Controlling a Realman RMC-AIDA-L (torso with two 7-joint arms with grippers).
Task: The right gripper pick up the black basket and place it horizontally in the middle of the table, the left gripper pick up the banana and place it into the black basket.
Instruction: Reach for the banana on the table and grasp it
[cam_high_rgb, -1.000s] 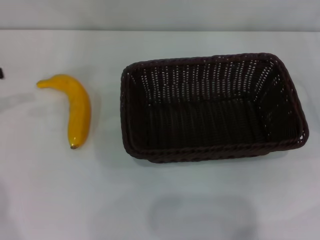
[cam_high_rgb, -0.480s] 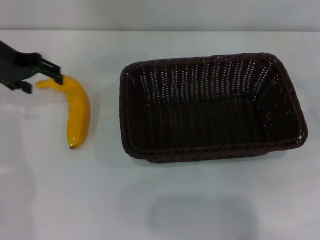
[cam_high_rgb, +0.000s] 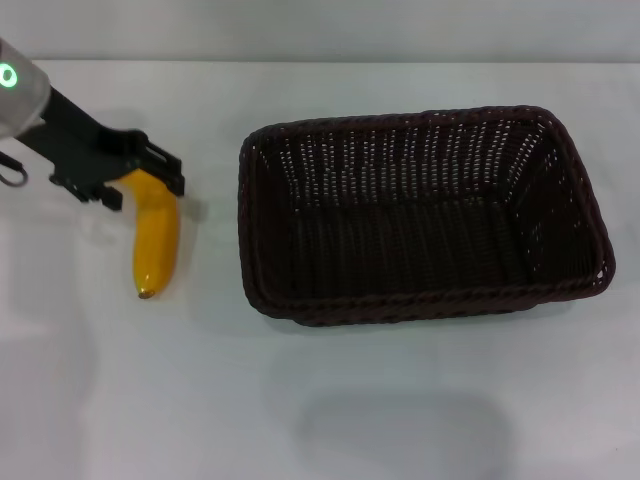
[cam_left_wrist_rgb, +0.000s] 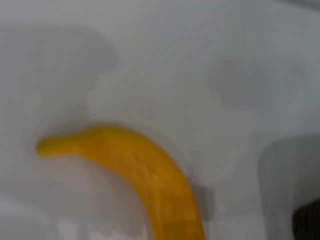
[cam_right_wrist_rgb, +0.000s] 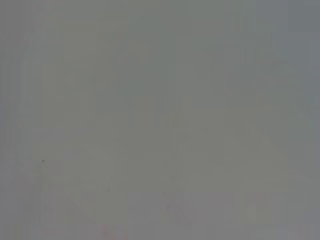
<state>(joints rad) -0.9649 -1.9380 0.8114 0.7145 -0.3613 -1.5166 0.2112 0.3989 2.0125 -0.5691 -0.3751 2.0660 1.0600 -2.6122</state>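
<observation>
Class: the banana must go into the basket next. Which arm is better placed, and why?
Left: the left gripper is open over the banana, which lies on the table beside the black basket. The right gripper is out of view.

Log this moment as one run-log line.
left gripper: open over banana stem end | banana: on table | basket: empty, centre-right | right gripper: out of view

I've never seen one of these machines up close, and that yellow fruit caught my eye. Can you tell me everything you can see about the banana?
The banana is a single curved fruit, bright yellow-orange and glossy, like plastic. It lies flat on the white table, apart from the black basket, which sits on its right in the head view. Its small dark tip points toward the robot; its stubby stem end is hidden under the left claw, which is poised over it with fingers spread. Whether they touch it cannot be told. The left wrist view shows the stem, whole and unpeeled.
</observation>
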